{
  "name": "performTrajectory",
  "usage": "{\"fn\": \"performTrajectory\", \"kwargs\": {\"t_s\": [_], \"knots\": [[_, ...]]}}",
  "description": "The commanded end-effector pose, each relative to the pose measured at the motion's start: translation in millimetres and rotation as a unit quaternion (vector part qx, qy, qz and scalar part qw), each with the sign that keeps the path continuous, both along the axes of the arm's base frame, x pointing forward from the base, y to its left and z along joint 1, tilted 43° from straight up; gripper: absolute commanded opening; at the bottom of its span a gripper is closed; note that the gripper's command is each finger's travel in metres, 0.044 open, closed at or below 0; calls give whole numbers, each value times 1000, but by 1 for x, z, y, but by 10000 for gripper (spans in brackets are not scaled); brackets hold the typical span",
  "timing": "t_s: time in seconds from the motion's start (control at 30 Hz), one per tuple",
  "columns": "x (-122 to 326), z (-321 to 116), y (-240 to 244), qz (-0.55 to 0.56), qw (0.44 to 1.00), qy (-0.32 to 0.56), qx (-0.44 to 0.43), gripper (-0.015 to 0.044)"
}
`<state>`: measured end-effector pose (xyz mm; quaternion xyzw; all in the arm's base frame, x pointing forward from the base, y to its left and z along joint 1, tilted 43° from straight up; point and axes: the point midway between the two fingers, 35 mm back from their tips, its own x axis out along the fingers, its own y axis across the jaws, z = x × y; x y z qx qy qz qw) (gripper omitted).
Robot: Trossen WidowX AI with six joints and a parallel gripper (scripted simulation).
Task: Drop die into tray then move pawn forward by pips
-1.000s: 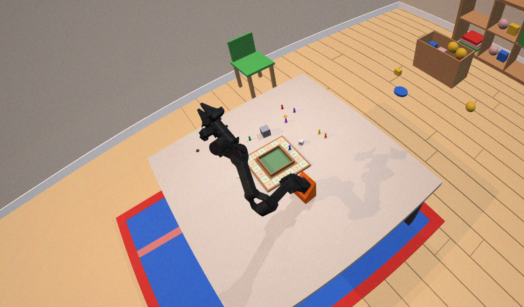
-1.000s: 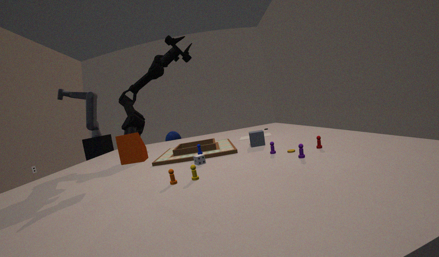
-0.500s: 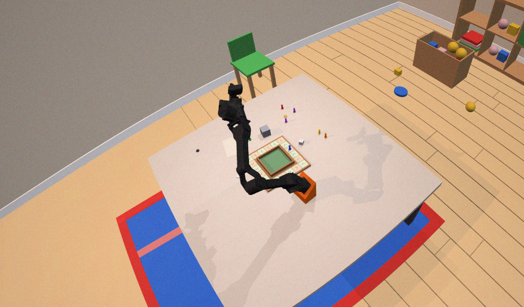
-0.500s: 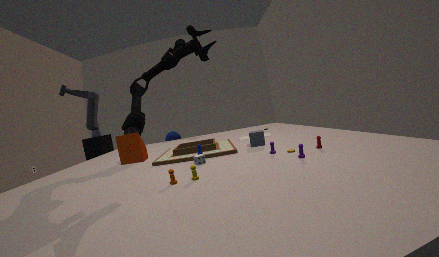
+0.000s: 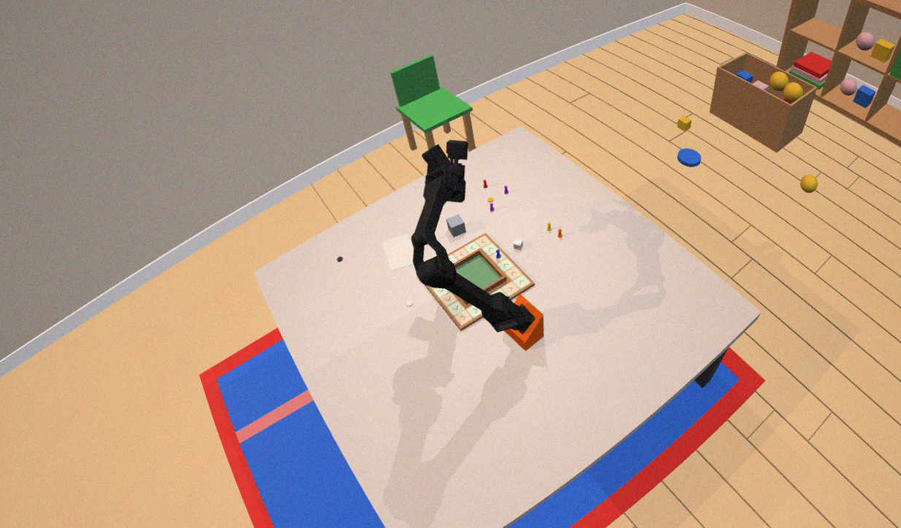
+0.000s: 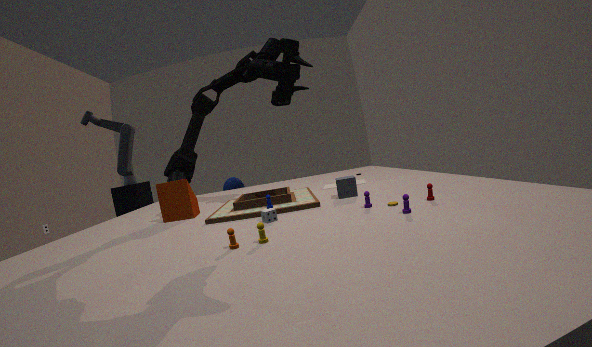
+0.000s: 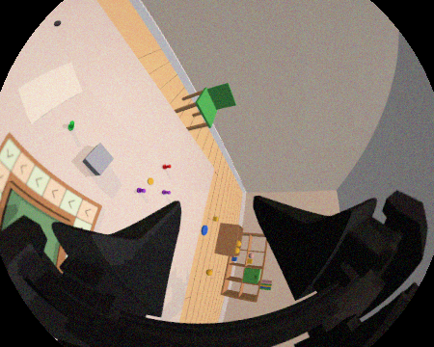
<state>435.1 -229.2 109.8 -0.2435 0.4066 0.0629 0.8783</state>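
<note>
The white die [image 5: 518, 244] [image 6: 269, 215] lies on the table just outside the board's edge. The blue pawn [image 5: 498, 254] [image 6: 268, 202] stands on a square of the board [image 5: 529, 284] [image 6: 308, 206] [image 7: 99, 212], on the side facing the die. The dice tray [image 5: 481, 270] [image 6: 263, 201] in the middle has a green floor; the part of it that shows is empty. My gripper [image 6: 309, 76] [image 7: 217, 204] is open and empty, high above the table; in the top view its fingertips are hard to make out. My arm hides part of the board there.
A grey cube [image 5: 456, 226] [image 6: 346, 187] [image 7: 98, 159] stands behind the board. A green pawn [image 7: 71, 125], a red pawn [image 5: 484, 183] [image 6: 430, 192], two purple pawns, a yellow disc, a yellow pawn [image 5: 549, 226] [image 6: 262, 233] and an orange pawn [image 5: 559, 232] [image 6: 232, 238] are around. An orange block [image 6: 177, 201] is at the arm's base.
</note>
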Motion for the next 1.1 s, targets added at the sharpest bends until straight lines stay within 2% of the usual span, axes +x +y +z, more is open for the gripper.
{"fn": "performTrajectory", "kwargs": {"t_s": [0.0,0.2,0.43,0.53,1.07], "knots": [[-18,-67,5,39,993,96,61,275],[-65,-154,27,93,954,224,174,275],[-129,-223,66,148,872,328,332,275],[-142,-232,74,156,852,342,365,275],[-138,-249,82,156,852,341,365,275]]}}
